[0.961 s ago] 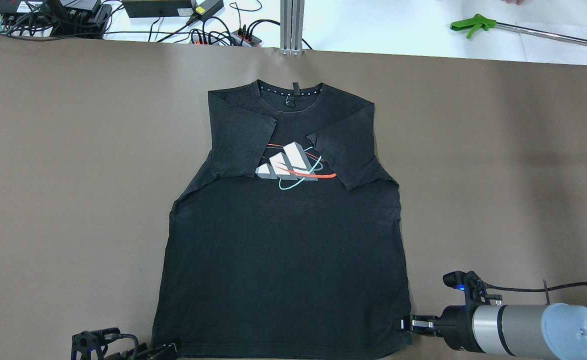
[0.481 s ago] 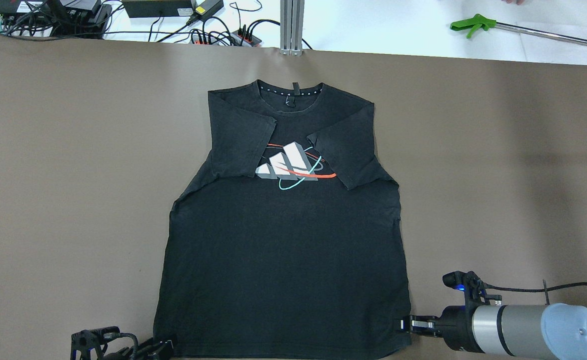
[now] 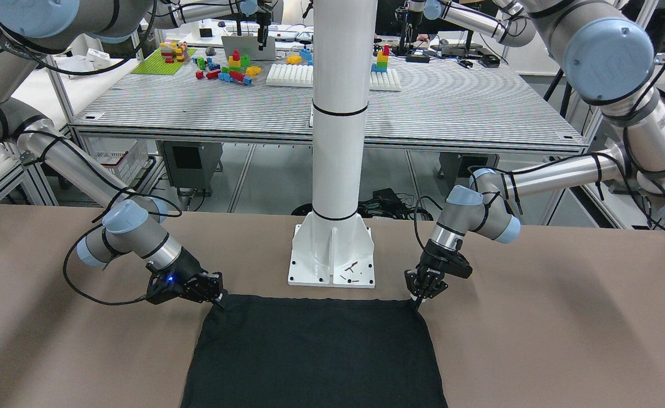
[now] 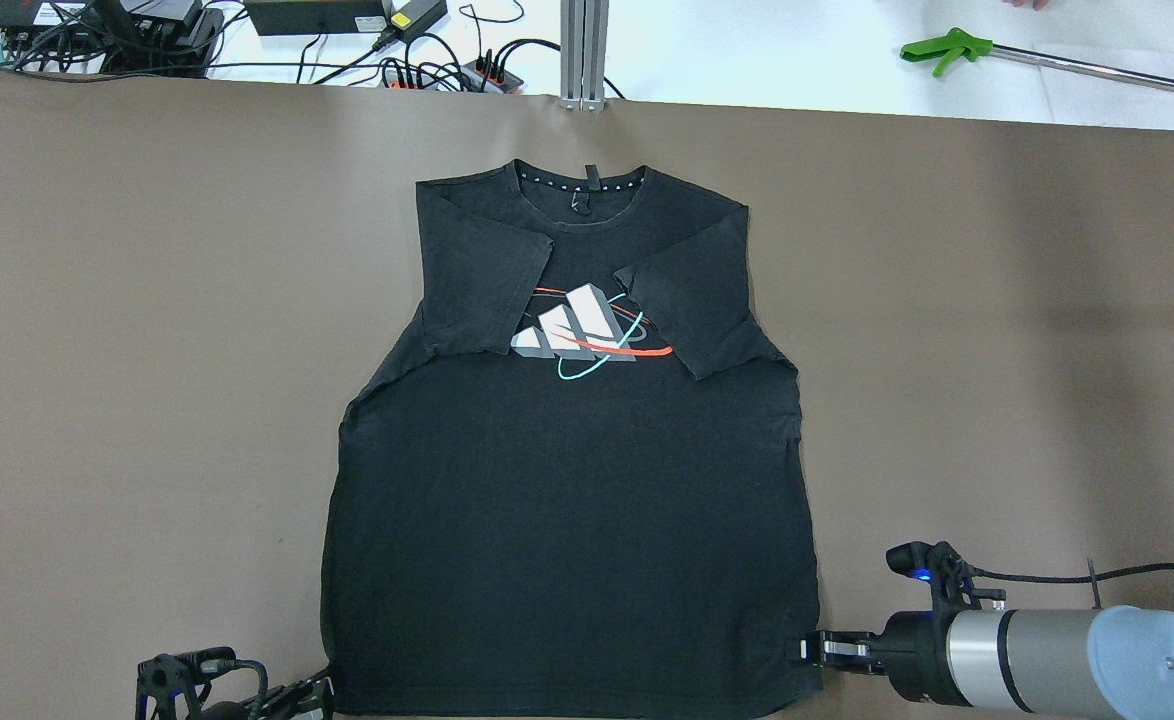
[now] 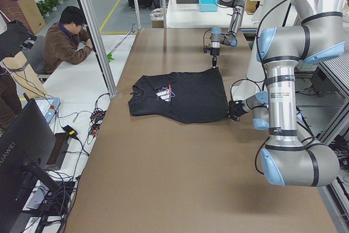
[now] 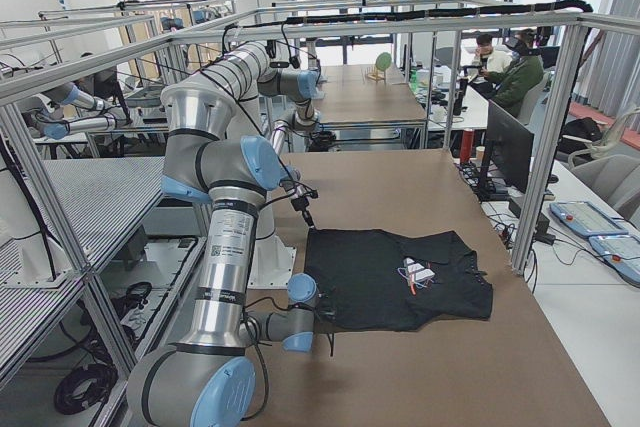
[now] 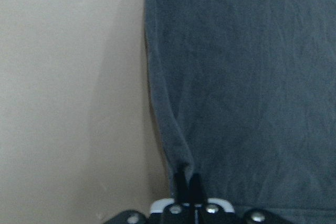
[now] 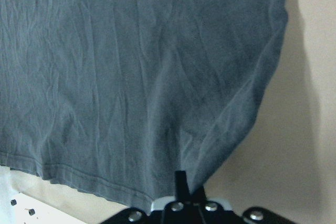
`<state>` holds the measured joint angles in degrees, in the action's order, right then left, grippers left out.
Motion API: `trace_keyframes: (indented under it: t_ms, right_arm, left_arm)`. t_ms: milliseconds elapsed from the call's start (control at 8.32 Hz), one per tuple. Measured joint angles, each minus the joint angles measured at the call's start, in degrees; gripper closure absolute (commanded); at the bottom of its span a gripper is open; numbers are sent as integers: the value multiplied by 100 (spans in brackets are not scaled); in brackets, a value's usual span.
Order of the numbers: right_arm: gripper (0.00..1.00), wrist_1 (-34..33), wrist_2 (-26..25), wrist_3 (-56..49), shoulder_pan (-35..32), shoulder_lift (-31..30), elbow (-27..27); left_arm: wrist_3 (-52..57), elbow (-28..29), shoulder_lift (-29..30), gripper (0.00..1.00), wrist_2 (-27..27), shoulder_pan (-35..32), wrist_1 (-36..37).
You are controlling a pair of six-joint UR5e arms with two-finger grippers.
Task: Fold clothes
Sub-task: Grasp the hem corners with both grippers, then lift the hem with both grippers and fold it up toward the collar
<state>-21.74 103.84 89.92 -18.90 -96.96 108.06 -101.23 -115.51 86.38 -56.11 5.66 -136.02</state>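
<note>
A black T-shirt [image 4: 567, 520] with a white, red and teal chest print lies flat on the brown table, both sleeves folded inward. It also shows in the front view [image 3: 315, 351]. My left gripper [image 4: 325, 692] is shut on the hem's near-left corner, and the left wrist view shows the cloth [image 7: 241, 77] pinched between the fingers. My right gripper [image 4: 807, 648] is shut on the hem's near-right corner, and the right wrist view shows the cloth [image 8: 131, 77] rising in a fold to the fingers. In the front view the left gripper [image 3: 420, 299] and the right gripper [image 3: 219, 299] sit at the hem's two corners.
The white pillar base [image 3: 332, 258] stands just behind the hem, between the two grippers. Cables and power strips [image 4: 427, 70], an aluminium post [image 4: 583, 50] and a green-handled tool [image 4: 942, 48] lie beyond the table's far edge. A seated person [image 5: 65, 45] is at the far side.
My left gripper has shifted slightly left along the near edge, and the shirt's near-left corner edge has drawn inward a little. The right gripper has not moved.
</note>
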Motion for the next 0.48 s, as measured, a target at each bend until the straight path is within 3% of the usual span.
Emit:
trace_keyframes:
  t_ms: [481]
  right_arm:
    - [100,293,148,51,-73,-508,520]
  left_arm:
    - [61,-741,-156,100,-249,-40,-148]
